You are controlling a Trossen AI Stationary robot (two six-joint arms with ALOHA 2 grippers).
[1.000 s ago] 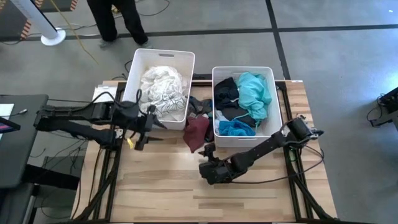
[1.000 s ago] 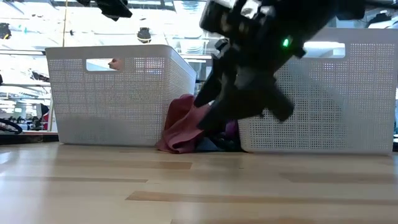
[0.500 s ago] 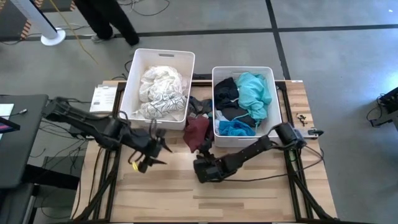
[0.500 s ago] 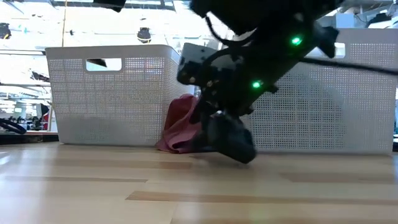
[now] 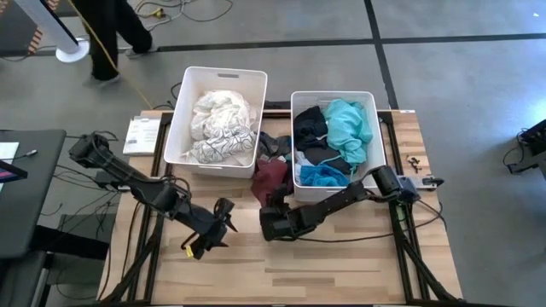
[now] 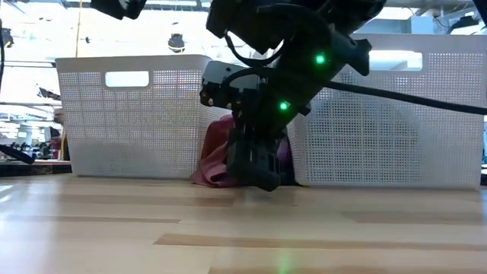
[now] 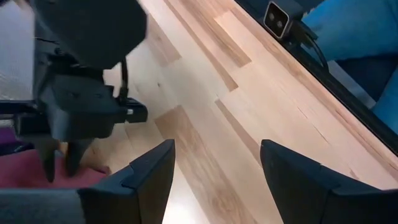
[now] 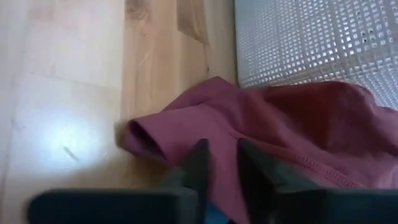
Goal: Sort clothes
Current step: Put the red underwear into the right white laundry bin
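Maroon soft fabric, a crumpled garment [image 5: 270, 181], lies on the pale wooden table [image 5: 341, 264] in the gap between the two white perforated plastic bins; from above, the left bin [image 5: 175, 128] holds white and cream clothes [image 5: 220, 124], the right bin [image 5: 371, 170] teal, black and blue ones [image 5: 337, 136]. The right gripper [image 5: 271, 223] sits at the garment's near edge, while the left gripper [image 5: 223, 223] waits apart over bare wood. At table height, the right gripper [image 6: 255, 164] is low against the maroon heap [image 6: 217, 152]. The left wrist view shows its own fingers [image 7: 149, 177] spread, holding nothing. The right wrist view shows dark fingers [image 8: 199, 165] drawn close together, not yet closed on the maroon fold. The step in hand looks like the pick; next, I judge, comes a lift clear of the table and a carry to the right bin of coloured clothes.
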